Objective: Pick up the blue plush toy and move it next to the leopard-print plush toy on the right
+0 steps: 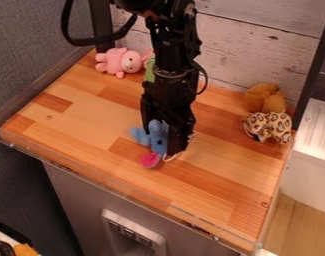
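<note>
While the black robot arm (171, 55) comes down from the top edge of the view, its gripper (176, 146) hangs low beside a blue stuffed toy (155, 137), which lies on the wooden tabletop (78, 117). Seen from the camera, the toy is just left of the gripper's lower end, and the gripper covers part of the toy's right side. The two look to be touching or very nearly so. Whether the gripper is spread wide, narrowed or holding the toy, I cannot tell from this angle. A bright pink part (150, 160) of the toy points toward the front edge of the tabletop, and a thin pale piece shows beside the gripper's lower end.

Other soft things lie around the blue toy. Behind it and to the left, well apart, is a pink stuffed animal (119, 62) with its pale snout showing. Straight behind the blue toy, near that pink animal, a green thing (150, 70) is partly hidden by the arm. Well to the right of the blue toy is a leopard-spotted plush (277, 126), and just behind the spotted one is a brown plush (263, 98). Farther back than the blue toy, whitish wooden boards (258, 45) stand upright behind the tabletop.
</note>
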You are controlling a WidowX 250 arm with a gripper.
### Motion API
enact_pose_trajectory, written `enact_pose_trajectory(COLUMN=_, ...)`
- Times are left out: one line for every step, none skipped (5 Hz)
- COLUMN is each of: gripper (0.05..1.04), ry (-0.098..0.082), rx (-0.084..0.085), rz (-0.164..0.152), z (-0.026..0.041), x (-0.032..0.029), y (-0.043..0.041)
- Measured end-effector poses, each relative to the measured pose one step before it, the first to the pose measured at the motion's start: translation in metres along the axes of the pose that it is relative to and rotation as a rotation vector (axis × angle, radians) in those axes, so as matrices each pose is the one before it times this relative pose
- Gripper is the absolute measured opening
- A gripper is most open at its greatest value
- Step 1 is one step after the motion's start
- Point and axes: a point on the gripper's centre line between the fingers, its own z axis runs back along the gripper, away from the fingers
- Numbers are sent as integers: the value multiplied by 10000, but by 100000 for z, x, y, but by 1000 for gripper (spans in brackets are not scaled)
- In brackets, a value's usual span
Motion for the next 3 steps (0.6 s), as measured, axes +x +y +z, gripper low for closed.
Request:
enact_pose_trajectory(gripper=998, ry=59, rx=-19, rz=-826, z=-630, x=168, y=86)
enact_pose_trajectory(gripper=997, ry=-45, rx=100, rz=-1121, z=-255, x=367, y=316)
enact_pose_trajectory(gripper=998, ry=-34, rx=56, rz=-925, z=-185, x=177, y=169)
